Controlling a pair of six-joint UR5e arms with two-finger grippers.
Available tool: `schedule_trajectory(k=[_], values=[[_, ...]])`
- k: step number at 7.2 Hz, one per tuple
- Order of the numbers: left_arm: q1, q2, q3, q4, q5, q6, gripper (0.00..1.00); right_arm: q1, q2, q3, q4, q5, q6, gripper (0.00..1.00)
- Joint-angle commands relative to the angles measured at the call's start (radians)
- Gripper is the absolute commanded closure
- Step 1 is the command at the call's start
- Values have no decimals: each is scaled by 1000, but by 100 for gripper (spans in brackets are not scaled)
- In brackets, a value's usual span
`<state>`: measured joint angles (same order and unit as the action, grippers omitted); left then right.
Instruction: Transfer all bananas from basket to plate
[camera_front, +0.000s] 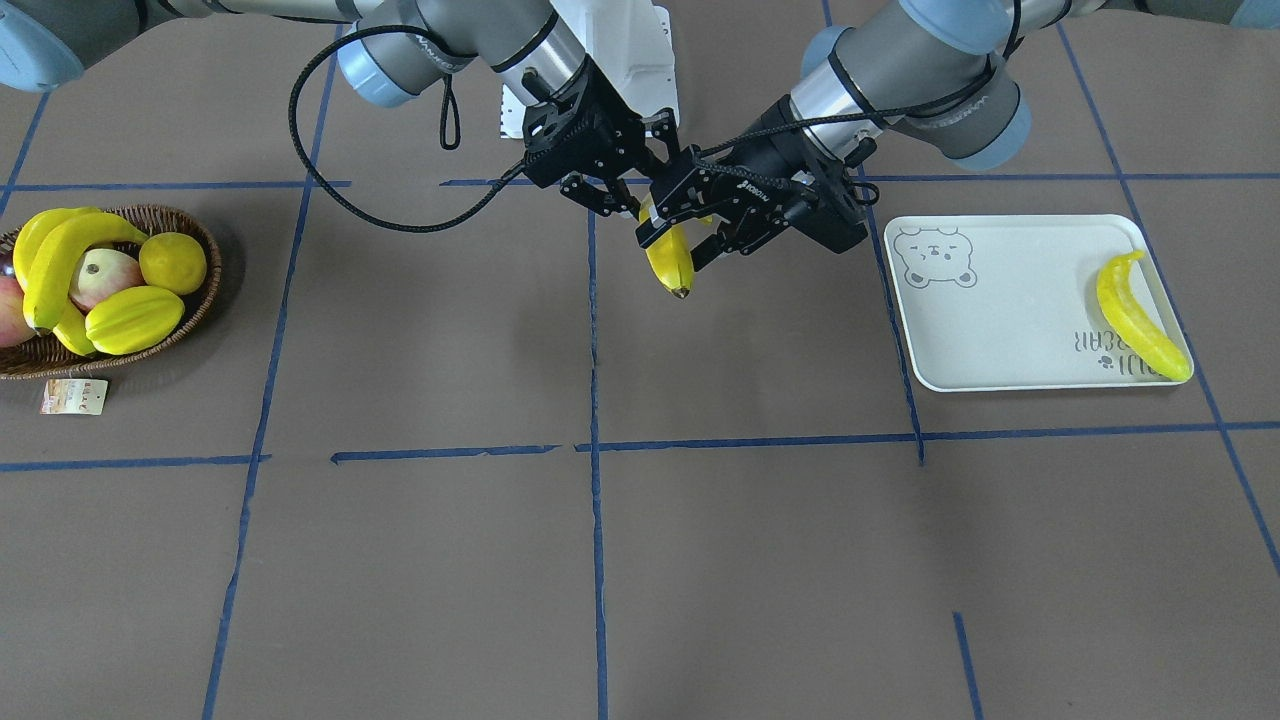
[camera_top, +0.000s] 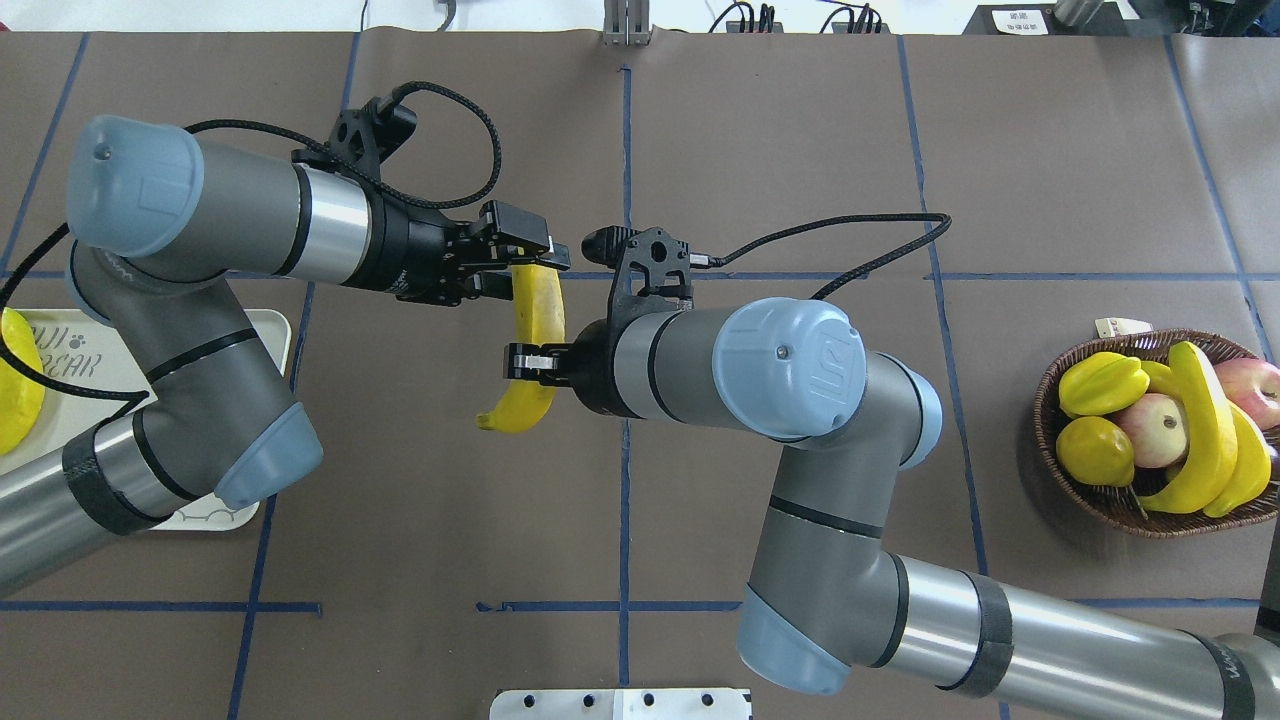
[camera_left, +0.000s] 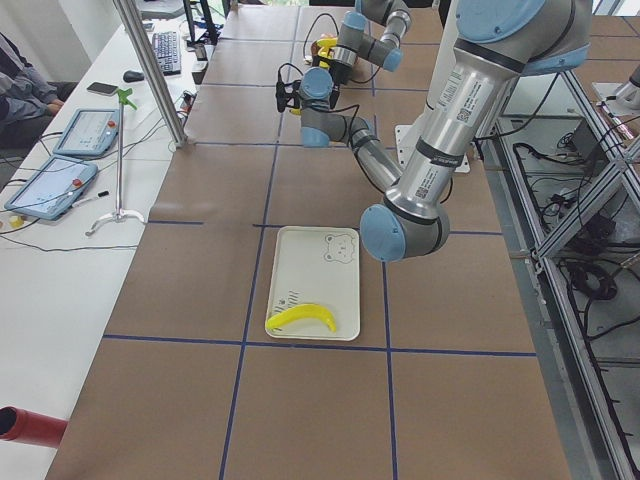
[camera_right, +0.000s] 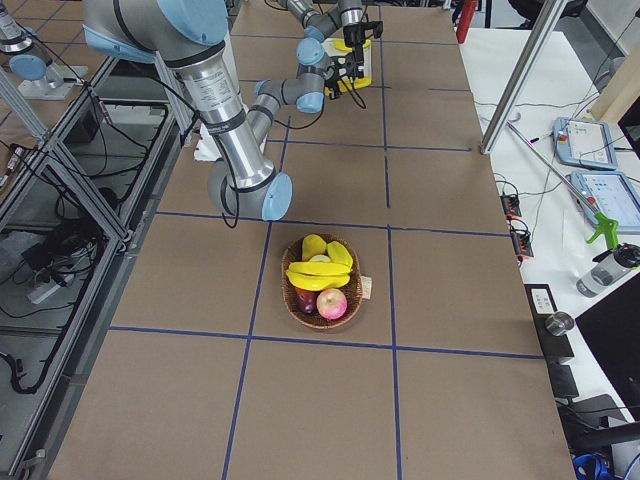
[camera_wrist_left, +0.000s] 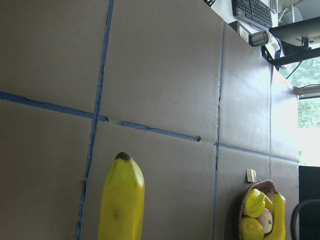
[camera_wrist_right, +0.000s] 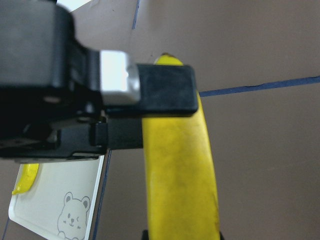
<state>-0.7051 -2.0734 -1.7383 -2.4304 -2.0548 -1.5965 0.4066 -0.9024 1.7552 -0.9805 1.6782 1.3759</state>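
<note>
Both arms meet over the middle of the surface (camera_front: 700, 560) with one banana between them, up off the brown paper. From overhead, the left gripper (camera_top: 528, 268) has its jaws open around the far end of the held banana (camera_top: 540, 315). The right gripper (camera_top: 528, 362) has its jaws clamped across the near half.

The right wrist camera gives what the overhead view cannot: the black fingers of the left gripper on either side of the banana, not yet closed on it. The left wrist camera shows just the banana's dark tip jutting out ahead.

Overhead, the left arm covers most of the plate (camera_front: 1010, 330). The front camera shows it whole, on the right of that view, bear face in one corner. The plate banana (camera_front: 1135, 315) lies along its right edge.

At the far left of the front view sits the basket (camera_front: 120, 358). It holds the basket bananas (camera_front: 50, 270) beside a starfruit (camera_front: 135, 318), a lemon (camera_front: 172, 262) and apples. A paper tag (camera_front: 73, 396) lies just beside it.

In both side views the jaws are too small to read.
</note>
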Motion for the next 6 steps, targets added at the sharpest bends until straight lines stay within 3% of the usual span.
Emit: schedule_trajectory(k=[1, 5, 6], values=[[2, -4, 13, -1, 1, 3, 26, -2, 0, 4, -1, 0, 2, 96], [33, -4, 13, -1, 1, 3, 35, -2, 2, 4, -1, -2, 2, 95], [33, -5, 11, -1, 1, 1, 44, -2, 2, 4, -1, -2, 2, 95]])
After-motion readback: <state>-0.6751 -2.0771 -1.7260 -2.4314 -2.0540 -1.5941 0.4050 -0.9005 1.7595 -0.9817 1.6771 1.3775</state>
